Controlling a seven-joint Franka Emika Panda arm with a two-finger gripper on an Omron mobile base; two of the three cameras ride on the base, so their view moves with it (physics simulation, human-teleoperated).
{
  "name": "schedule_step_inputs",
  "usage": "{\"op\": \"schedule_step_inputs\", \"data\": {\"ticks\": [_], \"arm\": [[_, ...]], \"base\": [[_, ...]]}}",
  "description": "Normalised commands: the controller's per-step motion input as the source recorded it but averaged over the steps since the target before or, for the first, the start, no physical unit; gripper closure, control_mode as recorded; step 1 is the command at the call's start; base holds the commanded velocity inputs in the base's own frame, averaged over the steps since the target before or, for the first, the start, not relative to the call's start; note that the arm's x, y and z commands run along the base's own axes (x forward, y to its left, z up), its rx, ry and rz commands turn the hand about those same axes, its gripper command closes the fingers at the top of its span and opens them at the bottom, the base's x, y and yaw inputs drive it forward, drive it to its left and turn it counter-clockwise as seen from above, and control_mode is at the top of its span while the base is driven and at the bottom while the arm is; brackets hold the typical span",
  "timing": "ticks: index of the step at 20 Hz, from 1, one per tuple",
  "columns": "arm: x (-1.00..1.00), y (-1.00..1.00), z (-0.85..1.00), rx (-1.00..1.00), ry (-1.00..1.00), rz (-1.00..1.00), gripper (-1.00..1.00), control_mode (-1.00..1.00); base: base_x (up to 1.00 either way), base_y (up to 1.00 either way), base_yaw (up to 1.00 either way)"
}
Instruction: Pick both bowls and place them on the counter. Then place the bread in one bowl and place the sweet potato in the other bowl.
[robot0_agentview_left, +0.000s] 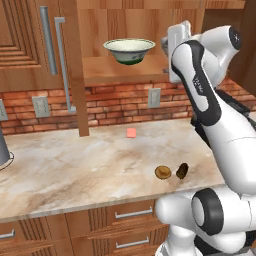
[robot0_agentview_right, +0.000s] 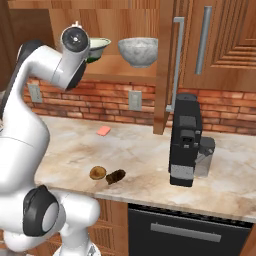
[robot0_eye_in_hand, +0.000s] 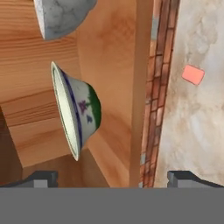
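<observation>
From the hand view I see my gripper (robot0_eye_in_hand: 113, 178) with its fingers spread as wide as they go, holding and touching nothing, aimed at the wooden shelf (robot0_eye_in_hand: 109, 65) where the cream-white bowl (robot0_eye_in_hand: 76, 109) stands just ahead of the tips and the grey stone-look bowl (robot0_eye_in_hand: 61, 15) sits beside it. Down on the marbled counter (robot0_agentview_left: 75, 170) I can see the bread (robot0_agentview_left: 162, 172) and the sweet potato (robot0_agentview_left: 182, 170) lying just beside each other near the front edge, with a pink square (robot0_agentview_left: 131, 132) farther back toward the brick wall (robot0_agentview_left: 115, 102). In the right base view a black coffee machine (robot0_agentview_right: 185, 140) stands on the counter, well apart from the food.
</observation>
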Motion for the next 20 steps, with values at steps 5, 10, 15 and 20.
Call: {"op": "schedule_step_inputs", "data": {"ticks": [5,10,15,20], "arm": [[0.38,0.03,0.01,0.0,0.0,0.06,-1.0,-1.0],[0.44,0.03,-0.01,0.0,0.01,0.23,-1.0,-1.0],[0.46,0.16,-0.07,0.0,0.01,0.17,-1.0,-1.0],[0.42,0.17,0.0,0.0,0.0,0.03,-1.0,-1.0]], "base": [[0.0,0.0,0.0],[0.0,0.0,0.0],[0.0,0.0,0.0],[0.0,0.0,0.0]]}}
